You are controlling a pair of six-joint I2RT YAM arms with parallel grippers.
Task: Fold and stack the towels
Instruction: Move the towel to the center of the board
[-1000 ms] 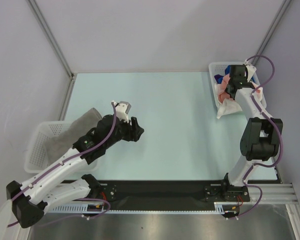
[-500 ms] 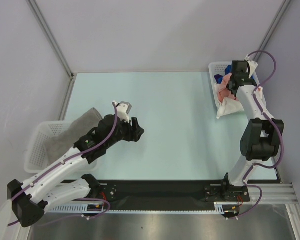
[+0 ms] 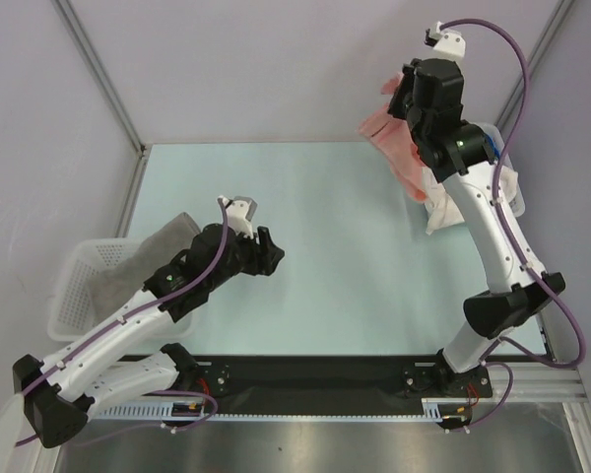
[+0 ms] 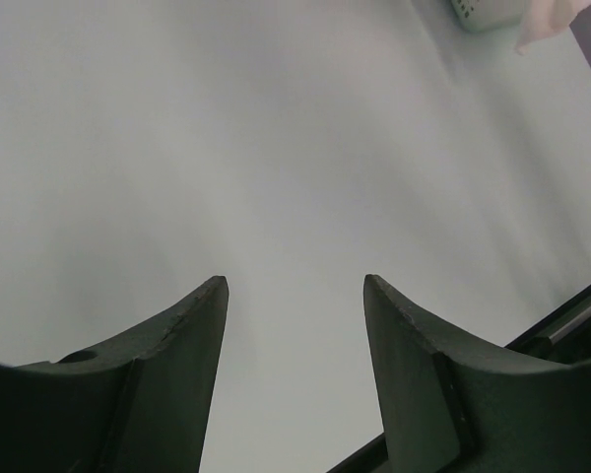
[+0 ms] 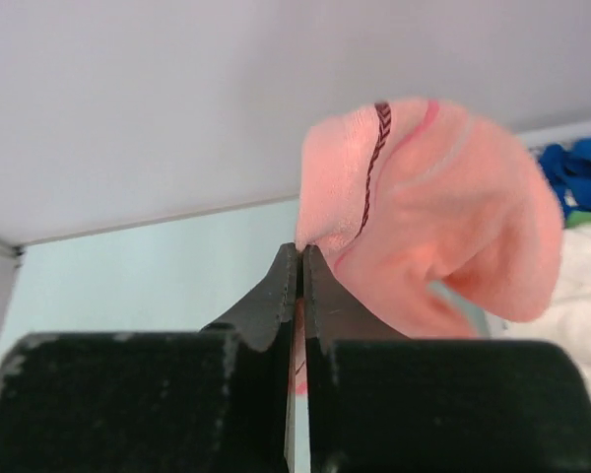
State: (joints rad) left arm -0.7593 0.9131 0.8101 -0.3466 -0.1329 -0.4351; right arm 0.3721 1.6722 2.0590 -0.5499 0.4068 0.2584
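Note:
My right gripper [image 3: 402, 103] is shut on an edge of the salmon pink towel [image 3: 392, 148] and holds it high above the back right of the table; the towel hangs down from the jaws. In the right wrist view the pink towel [image 5: 433, 217] bulges beyond the closed gripper [image 5: 301, 251]. A white towel [image 3: 451, 209] droops over the right basket [image 3: 505, 161], with a blue towel [image 5: 576, 169] inside it. A grey towel [image 3: 143, 258] lies partly in the left basket [image 3: 74, 301]. My left gripper [image 3: 268, 254] is open and empty, well above the table [image 4: 295, 286].
The pale green table [image 3: 325, 256] runs from the left basket to the right basket. Grey walls and metal posts [image 3: 98, 74] close in the back and sides. A black rail [image 3: 315, 379] runs along the near edge.
My right arm has risen out of the right basket and swung left, lifting the salmon pink towel up with it. The left arm has barely moved.

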